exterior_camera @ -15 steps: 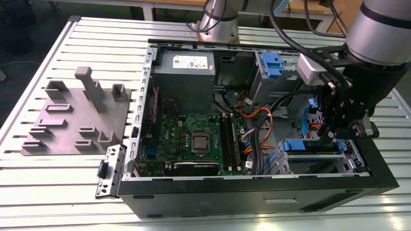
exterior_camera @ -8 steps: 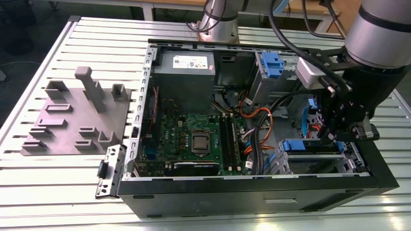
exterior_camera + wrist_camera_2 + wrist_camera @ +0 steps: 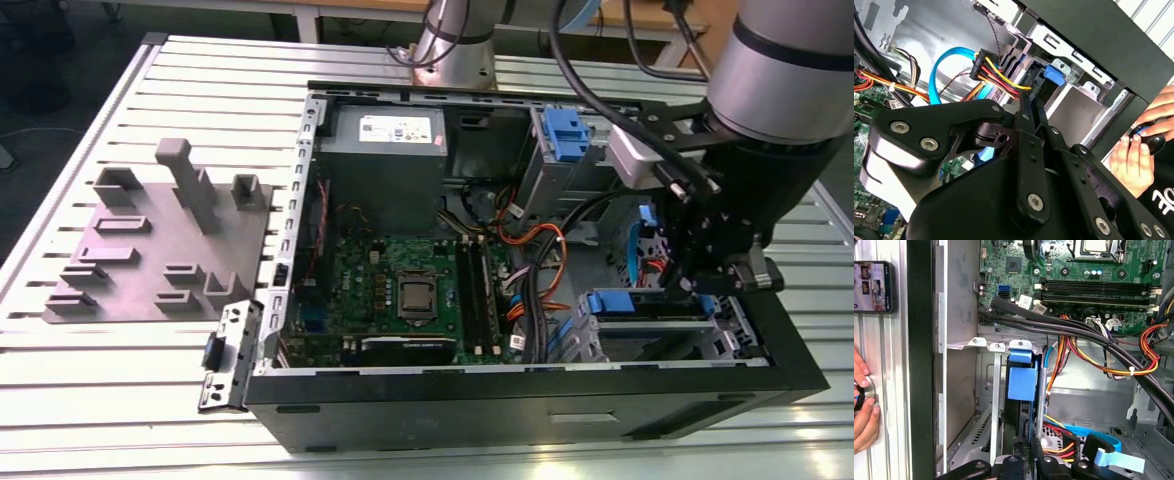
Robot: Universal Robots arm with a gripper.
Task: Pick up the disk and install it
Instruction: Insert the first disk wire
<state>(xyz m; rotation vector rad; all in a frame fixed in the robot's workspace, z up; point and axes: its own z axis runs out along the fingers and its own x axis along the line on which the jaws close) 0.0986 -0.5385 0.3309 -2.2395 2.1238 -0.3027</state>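
With the arm down inside the open PC case (image 3: 534, 410), the gripper (image 3: 714, 285) sits over the drive cage in the case corner nearest the worktop's (image 3: 134, 380) front edge, on the exterior view's right. In the second wrist view its fingers (image 3: 1026, 117) are drawn nearly together, only a sliver between them. I can't tell if they pinch anything.

The disk (image 3: 1021, 382) is standing on edge in the cage between two metal rails, blue rail end showing, just past the fingertips in both wrist views. Its blue tab (image 3: 1054, 75) is by the case wall.

Motherboard (image 3: 400, 290) lies on the case floor, cables bunched beside the cage. Grey pegged plate (image 3: 147, 250) is on the worktop near its edge at the exterior view's left, outside the case. A person's hand (image 3: 1129, 160) holds a small round black object just outside the case wall, with a phone (image 3: 874, 286) near it.
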